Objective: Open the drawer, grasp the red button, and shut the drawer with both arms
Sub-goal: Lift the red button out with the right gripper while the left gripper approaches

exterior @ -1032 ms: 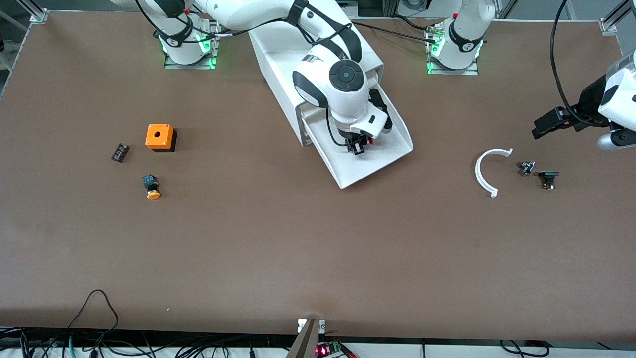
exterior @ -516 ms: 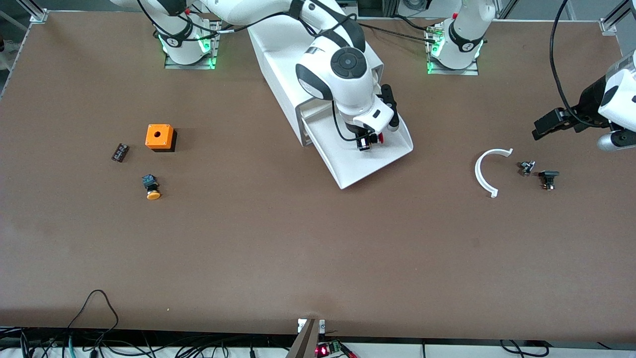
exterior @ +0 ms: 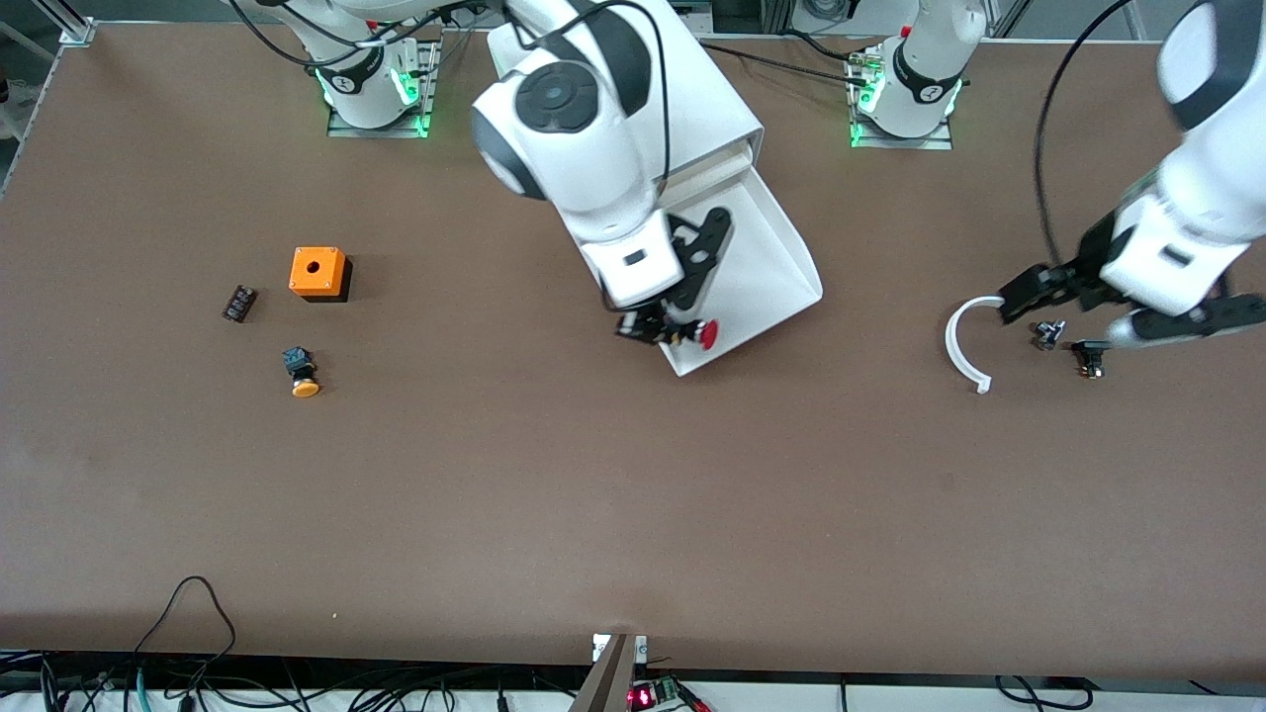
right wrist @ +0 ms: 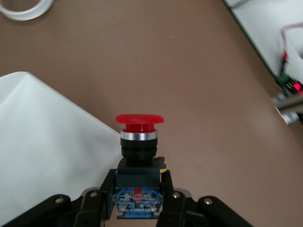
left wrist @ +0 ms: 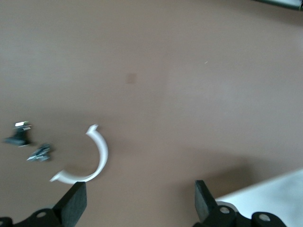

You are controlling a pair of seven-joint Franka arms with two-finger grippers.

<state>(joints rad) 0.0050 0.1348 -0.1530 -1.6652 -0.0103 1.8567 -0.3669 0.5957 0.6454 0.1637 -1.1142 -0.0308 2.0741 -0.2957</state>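
Observation:
The lowest white drawer (exterior: 781, 267) of the white cabinet (exterior: 712, 99) stands pulled out. My right gripper (exterior: 661, 331) is shut on the button (exterior: 697, 334), with its red cap and black body, and holds it in the air over the drawer's front edge. In the right wrist view the button (right wrist: 138, 142) sits between the fingers (right wrist: 106, 189), cap pointing away, with the drawer (right wrist: 42, 156) below. My left gripper (exterior: 1024, 294) is open and empty over the table next to a white curved piece (exterior: 964, 341). In the left wrist view its fingers (left wrist: 73, 205) stand wide apart.
An orange box with a hole (exterior: 317, 272), a yellow-capped button (exterior: 301, 372) and a small dark part (exterior: 238, 303) lie toward the right arm's end. Two small dark parts (exterior: 1048, 332) (exterior: 1091, 354) lie beside the white curved piece, which shows in the left wrist view (left wrist: 90, 161).
My right gripper rose out of the drawer with the button and moved over its front edge. My left arm swung in from the table's end to beside the white curved piece.

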